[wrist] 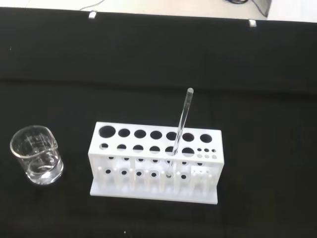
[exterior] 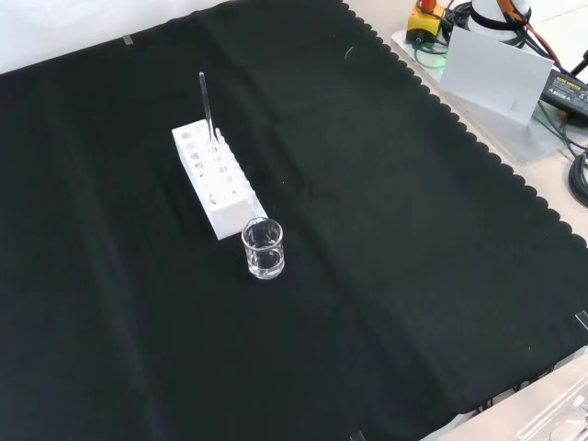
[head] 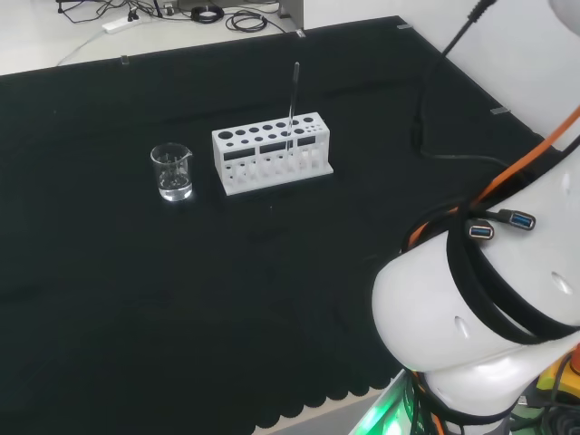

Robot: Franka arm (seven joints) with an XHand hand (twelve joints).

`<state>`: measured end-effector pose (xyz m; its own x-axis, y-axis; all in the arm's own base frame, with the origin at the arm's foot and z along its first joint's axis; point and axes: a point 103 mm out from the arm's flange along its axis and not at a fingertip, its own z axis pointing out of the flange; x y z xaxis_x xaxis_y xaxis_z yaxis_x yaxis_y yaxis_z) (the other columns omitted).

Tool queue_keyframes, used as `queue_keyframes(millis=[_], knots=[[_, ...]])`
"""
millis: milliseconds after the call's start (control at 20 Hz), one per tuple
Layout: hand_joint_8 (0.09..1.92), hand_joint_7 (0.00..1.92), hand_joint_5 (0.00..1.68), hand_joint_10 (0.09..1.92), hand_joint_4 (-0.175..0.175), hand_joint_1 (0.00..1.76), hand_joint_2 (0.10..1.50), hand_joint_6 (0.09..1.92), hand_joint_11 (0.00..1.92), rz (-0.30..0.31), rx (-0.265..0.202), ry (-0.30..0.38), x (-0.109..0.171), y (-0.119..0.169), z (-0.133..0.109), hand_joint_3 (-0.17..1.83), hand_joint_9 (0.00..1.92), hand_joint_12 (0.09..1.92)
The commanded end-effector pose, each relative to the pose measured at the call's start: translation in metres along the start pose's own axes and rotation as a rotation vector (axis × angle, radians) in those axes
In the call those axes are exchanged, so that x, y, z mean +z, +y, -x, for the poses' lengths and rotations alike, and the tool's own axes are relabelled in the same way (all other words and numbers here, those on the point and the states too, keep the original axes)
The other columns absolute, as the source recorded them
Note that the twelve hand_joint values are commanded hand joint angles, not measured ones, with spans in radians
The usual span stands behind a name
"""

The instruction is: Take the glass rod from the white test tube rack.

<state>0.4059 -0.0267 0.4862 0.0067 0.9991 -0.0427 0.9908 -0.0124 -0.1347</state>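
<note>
A white test tube rack (head: 272, 152) (exterior: 213, 177) (wrist: 154, 161) stands on the black cloth. A clear glass rod (head: 293, 104) (exterior: 207, 106) (wrist: 179, 132) stands nearly upright in one of the rack's holes, toward the rack's right end in the head view. Its top rises well above the rack. The arm's big white link (head: 489, 317) stands at the head view's lower right, far from the rack.
A small clear glass beaker (head: 172, 172) (exterior: 264, 248) (wrist: 37, 155) stands beside the rack, to its left in the head view and nearer than it in the front view. Cables, a grey box (exterior: 496, 64) and other gear lie off the cloth's scalloped edge.
</note>
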Motion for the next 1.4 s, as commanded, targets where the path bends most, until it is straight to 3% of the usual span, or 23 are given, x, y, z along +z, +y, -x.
queue_keyframes(millis=[50,350,900,1400], knots=[[0.75,0.17,0.23,0.77,-0.092,0.4,1.24,0.09,0.0,-0.029,-0.021,-0.007,0.016,0.037,-0.003,-0.17,0.3,1.33],[0.75,0.17,0.24,0.77,-0.09,0.39,1.25,0.09,0.0,-0.04,-0.07,0.034,0.031,0.05,0.004,-0.17,0.3,1.34],[0.75,0.16,0.24,0.78,-0.086,0.37,1.25,0.09,0.0,-0.095,-0.083,0.041,0.072,0.083,0.022,-0.17,0.29,1.38],[0.76,0.17,0.25,0.8,-0.088,0.36,1.22,0.09,0.05,-0.087,-0.098,0.026,0.102,0.11,0.02,-0.17,0.35,1.41]])
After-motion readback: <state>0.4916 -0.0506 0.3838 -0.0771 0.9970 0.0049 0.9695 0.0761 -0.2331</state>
